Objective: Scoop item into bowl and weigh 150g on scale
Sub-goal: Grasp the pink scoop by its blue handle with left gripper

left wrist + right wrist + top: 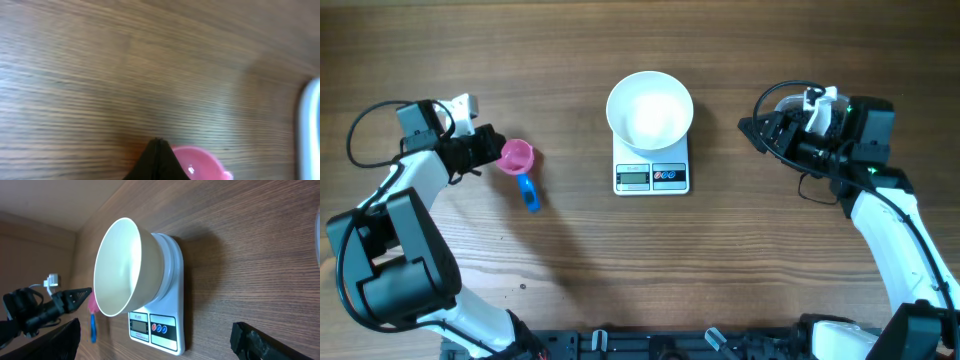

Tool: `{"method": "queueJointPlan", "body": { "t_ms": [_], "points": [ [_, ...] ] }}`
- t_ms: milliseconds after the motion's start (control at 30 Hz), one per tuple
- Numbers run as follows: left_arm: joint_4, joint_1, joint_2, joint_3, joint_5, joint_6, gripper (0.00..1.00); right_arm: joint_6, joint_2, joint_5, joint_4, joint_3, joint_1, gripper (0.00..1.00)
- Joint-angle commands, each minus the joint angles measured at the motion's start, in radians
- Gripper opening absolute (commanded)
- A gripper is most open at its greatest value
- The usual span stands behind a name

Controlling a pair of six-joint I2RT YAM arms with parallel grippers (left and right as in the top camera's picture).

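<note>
Brown wood-grain table [640, 285] is spread beneath everything. Toward the left, a small pink plastic scoop with a blue handle [517, 158] is laid flat, and its cup is met by the tightly closed left hand [490, 152]; whether the rim is pinched cannot be told. At centre, a white rectangular digital scale [652, 177] is topped by a round white bowl [650, 110]. The right hand [752, 118] is spread wide open, well apart to the bowl's right.
</note>
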State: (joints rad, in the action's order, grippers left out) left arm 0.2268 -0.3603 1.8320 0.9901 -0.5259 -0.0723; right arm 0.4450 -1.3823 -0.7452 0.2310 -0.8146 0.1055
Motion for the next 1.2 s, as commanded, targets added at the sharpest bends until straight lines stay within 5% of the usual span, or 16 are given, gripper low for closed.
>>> {"method": "queueJointPlan", "body": {
  "t_ms": [0,300,433,733,1167],
  "points": [
    [-0.003,0.005,0.001,0.040,-0.116,0.032,0.04,0.000,-0.006,0.046,0.008,-0.023,-0.002,0.98],
    [0.036,0.006,0.000,0.088,-0.171,0.080,0.06,-0.008,-0.006,0.058,0.018,-0.023,-0.002,0.98],
    [0.113,0.006,0.000,0.088,-0.098,0.069,0.37,-0.009,-0.006,0.105,0.031,-0.021,-0.002,0.98],
    [0.261,0.006,0.001,0.088,-0.079,-0.169,0.36,-0.026,-0.017,0.121,0.034,-0.010,-0.002,0.98],
    [0.280,0.006,0.001,0.086,0.085,-0.239,0.39,-0.025,-0.021,0.120,0.036,-0.010,-0.002,0.98]
  ]
}}
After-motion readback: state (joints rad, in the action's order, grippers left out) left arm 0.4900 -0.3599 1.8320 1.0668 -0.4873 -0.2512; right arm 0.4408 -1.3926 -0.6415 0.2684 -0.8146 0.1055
